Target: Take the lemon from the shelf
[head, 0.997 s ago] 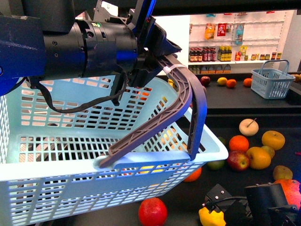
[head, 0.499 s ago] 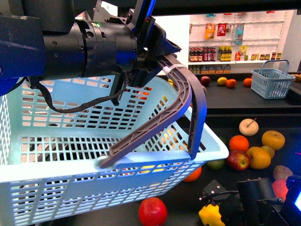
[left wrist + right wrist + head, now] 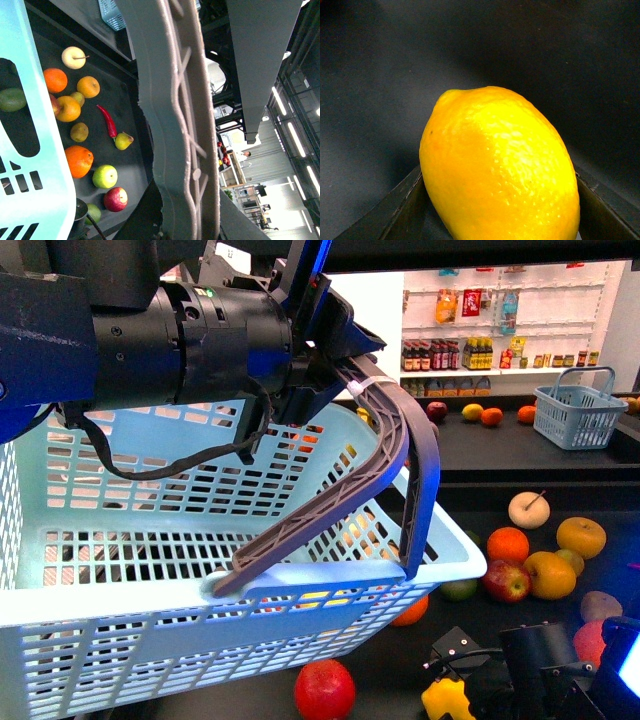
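Front view: left arm fills the upper left, its claw [image 3: 345, 375] clamped shut on the grey handle [image 3: 400, 440] of a big pale-blue basket [image 3: 150, 570], which hangs tilted in front of the shelf [image 3: 600, 510] and hides most of that side. Low down at the right, the right claw [image 3: 455, 692] sits just above the bottom edge w/ the lemon [image 3: 445, 698] between its jaws, nubby end poking out toward the left. The right wrist view has it close up: lemon [image 3: 500, 165] fills the middle, one black finger [image 3: 405, 205] against one flank and another against the opposite flank, so the claw [image 3: 500, 212] is closed on the fruit only as far as its width allows. Can't tell if the lemon rests on the black tray or is clear of it. A red apple [image 3: 324, 690] lies near, on the lemon's left, under the basket's rim. Further back on the same tray, approx. mid-right, are an orange [image 3: 508, 543], another apple [image 3: 507, 581] and some yellow-orange fruit, all well apart from the claw. A small blue basket [image 3: 580, 410] stands on the tier above. The left wrist view shows mostly the handle [image 3: 175, 125] close up, plus loose fruit and a red chili [image 3: 107, 121] on the black tray.
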Available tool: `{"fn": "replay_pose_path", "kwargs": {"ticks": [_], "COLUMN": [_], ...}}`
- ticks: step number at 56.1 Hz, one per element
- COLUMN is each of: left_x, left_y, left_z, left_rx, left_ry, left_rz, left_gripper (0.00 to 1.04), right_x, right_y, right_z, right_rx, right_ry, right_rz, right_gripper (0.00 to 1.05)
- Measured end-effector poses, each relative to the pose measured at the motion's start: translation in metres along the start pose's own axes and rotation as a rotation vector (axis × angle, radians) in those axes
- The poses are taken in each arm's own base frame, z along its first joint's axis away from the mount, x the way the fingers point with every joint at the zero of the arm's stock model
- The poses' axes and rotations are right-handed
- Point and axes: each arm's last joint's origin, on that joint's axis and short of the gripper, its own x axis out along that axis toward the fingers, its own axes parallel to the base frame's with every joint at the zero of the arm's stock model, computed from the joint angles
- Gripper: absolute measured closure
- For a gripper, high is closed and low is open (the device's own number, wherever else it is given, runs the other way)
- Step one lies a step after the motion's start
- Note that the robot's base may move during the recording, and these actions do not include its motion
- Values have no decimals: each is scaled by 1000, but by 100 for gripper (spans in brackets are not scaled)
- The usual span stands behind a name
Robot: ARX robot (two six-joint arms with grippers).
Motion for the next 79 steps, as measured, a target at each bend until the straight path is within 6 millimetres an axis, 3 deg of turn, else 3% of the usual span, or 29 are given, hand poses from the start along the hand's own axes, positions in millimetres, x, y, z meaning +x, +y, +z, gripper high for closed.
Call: {"fn": "replay_pose_path", "kwargs": {"ticks": [10, 19, 28, 37, 47, 55, 68, 79], "left_x": [0, 0, 0, 0, 0, 0, 0, 0], "left_y": [0, 0, 0, 0, 0, 0, 0, 0], "left_z": [0, 0, 0, 0, 0, 0, 0, 0], "left_rx": [0, 0, 1, 0, 0, 0, 0, 0], "left_ry": [-1, 0, 0, 3, -2, -1, 0, 0], "left_rz": [0, 0, 0, -2, 1, 0, 0, 0], "left_gripper": [95, 95, 95, 95, 95, 95, 95, 95], "right_x": [-11, -34, -81, -136, -186, -220, -224, -217], "right_y": [-27, -69, -106, -118, -105, -68, -25, -13], "right_z": [14, 36, 74, 117, 142, 154, 158, 157], "right_rx": [91, 252, 552, 820, 1020, 1076, 1031, 1002], "right_ry": [11, 10, -141, -373, -550, -655, -620, -593], "right_rz": [-168, -373, -468, -354, -82, 183, 345, 354], "right_gripper": [33, 33, 33, 33, 33, 34, 34, 34]}}
